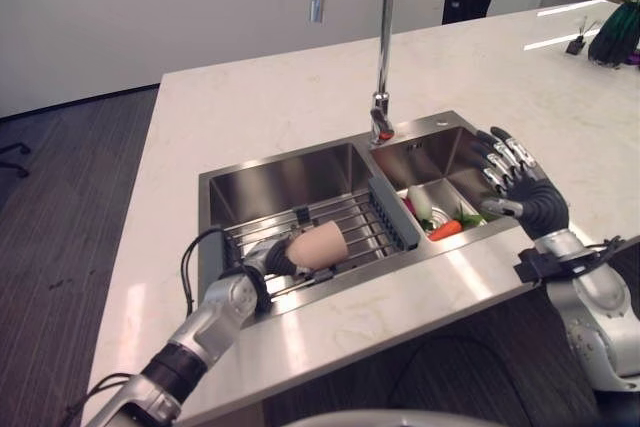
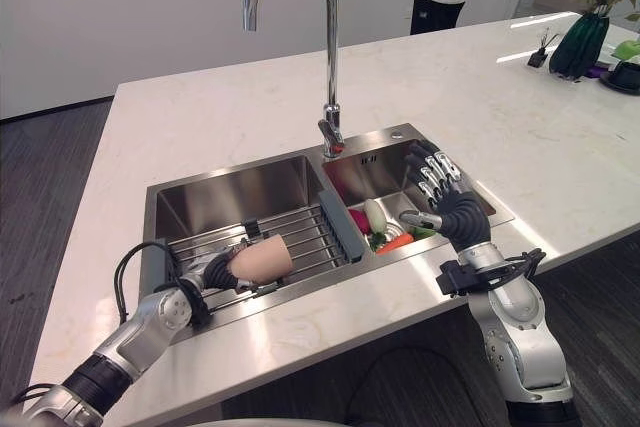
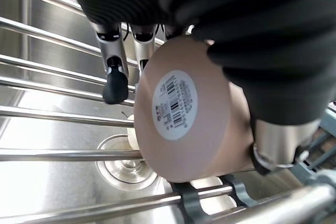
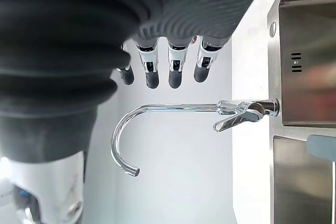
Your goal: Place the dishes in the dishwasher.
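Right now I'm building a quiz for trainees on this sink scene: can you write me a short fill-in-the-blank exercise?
1. The left hand is curled round a beige ____.
2. That hand is over the wire rack in the ____ basin of the sink.
3. The right hand hovers with its fingers ____.
4. An orange ____ lies in the right basin.

Missing words: cup; left; open; carrot

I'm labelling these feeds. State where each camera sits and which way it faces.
Left eye: head, looking down at the sink; both arms show.
Right eye: same scene, slightly offset; left hand holds the cup, right hand open.
Left wrist: along its hand, at the cup and rack.
Right wrist: along its fingers, at the faucet.
All views share the sink.
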Controlling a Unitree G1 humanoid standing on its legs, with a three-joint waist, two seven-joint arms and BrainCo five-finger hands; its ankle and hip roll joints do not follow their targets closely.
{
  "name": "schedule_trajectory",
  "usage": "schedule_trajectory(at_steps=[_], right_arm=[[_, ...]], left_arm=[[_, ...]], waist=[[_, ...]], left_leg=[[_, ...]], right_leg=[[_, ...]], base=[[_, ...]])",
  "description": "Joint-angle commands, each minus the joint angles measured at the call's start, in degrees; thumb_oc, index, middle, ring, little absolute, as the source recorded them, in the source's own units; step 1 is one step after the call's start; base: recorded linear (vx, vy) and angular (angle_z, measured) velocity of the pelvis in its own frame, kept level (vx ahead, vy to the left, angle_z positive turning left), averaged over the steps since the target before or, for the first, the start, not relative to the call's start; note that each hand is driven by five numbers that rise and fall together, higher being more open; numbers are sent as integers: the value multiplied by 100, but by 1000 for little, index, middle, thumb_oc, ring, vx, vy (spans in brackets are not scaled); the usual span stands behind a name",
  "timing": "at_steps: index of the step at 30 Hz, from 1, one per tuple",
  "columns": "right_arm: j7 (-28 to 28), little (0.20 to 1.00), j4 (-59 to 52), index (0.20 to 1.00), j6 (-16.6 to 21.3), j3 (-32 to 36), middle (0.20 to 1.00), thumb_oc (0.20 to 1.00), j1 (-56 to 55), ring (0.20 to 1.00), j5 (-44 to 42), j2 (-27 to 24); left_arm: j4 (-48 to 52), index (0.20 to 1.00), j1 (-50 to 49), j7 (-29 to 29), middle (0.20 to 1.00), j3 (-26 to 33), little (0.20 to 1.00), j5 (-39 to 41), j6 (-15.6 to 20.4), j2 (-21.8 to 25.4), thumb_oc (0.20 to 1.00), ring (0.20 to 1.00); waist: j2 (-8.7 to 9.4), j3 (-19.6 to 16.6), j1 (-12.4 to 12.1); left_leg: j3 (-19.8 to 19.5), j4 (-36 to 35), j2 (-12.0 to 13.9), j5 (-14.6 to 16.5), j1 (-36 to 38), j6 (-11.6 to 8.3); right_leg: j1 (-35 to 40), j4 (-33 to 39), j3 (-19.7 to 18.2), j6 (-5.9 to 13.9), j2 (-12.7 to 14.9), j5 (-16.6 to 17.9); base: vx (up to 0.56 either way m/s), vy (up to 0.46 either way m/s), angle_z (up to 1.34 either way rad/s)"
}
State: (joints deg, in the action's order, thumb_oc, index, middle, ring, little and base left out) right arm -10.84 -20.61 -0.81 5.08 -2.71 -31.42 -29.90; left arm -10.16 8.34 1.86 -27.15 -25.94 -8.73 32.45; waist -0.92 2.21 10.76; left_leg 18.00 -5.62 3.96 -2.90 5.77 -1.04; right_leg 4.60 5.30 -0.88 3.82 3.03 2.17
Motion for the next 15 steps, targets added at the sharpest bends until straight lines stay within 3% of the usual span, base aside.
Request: schedule_trajectory(at_steps=[1, 5, 8, 11, 12, 13, 15], right_arm=[[16, 1000, -161, 1000, 349, 176, 1000, 1000, 247, 1000, 39, -105], [69, 1000, -133, 1000, 413, 165, 1000, 1000, 195, 1000, 104, -40], [168, 1000, -98, 1000, 489, 187, 1000, 1000, 111, 1000, 247, 95], [194, 1000, -94, 1000, 466, 248, 1000, 1000, 116, 1000, 252, 121], [226, 1000, -80, 1000, 486, 270, 1000, 1000, 102, 1000, 278, 175], [274, 1000, -126, 1000, 490, 297, 1000, 1000, 66, 1000, 301, 232], [302, 1000, -224, 1000, 543, 337, 1000, 1000, -85, 1000, 390, 379]], left_arm=[[-246, 200, 363, -581, 200, 230, 200, -107, 506, 191, 200, 200], [-88, 200, 287, -1048, 200, 574, 200, 235, 769, 239, 200, 200], [350, 200, 12, -1257, 200, 1454, 200, 1757, 1193, 55, 200, 200], [636, 200, -98, -1378, 200, 1935, 200, 2363, 1481, 10, 200, 200], [872, 200, -137, -1350, 200, 2184, 200, 2735, 1633, -73, 200, 200], [1196, 200, -211, -937, 200, 2432, 200, 3756, 1867, -189, 200, 200], [1975, 200, -528, -370, 200, 2752, 200, 4975, 2173, -557, 200, 200]], waist=[[50, 15, 14], [61, 22, -28], [74, 33, -143], [78, 31, -198], [87, 25, -246], [103, 13, -283], [128, 4, -365]], left_leg=[[-203, 62, 357, 313, 346, -154], [-220, 62, 359, 307, 345, -162], [-297, 62, 360, 285, 335, -184], [-374, 62, 354, 272, 317, -194], [-430, 62, 345, 268, 304, -194], [-494, 62, 345, 254, 283, -198], [-553, 62, 383, 216, 245, -219]], right_leg=[[-53, -30, 259, 356, 238, 273], [-44, -30, 288, 344, 241, 278], [-11, -30, 350, 307, 245, 269], [12, -30, 396, 283, 245, 251], [26, -30, 425, 268, 245, 238], [48, -30, 476, 249, 243, 214], [55, -30, 546, 198, 213, 186]], base=[[0, 0, 0], [0, 0, 0], [-4, -12, 0], [-6, -28, 7], [-8, -71, 25], [-20, -117, 27], [-36, -165, 30]])
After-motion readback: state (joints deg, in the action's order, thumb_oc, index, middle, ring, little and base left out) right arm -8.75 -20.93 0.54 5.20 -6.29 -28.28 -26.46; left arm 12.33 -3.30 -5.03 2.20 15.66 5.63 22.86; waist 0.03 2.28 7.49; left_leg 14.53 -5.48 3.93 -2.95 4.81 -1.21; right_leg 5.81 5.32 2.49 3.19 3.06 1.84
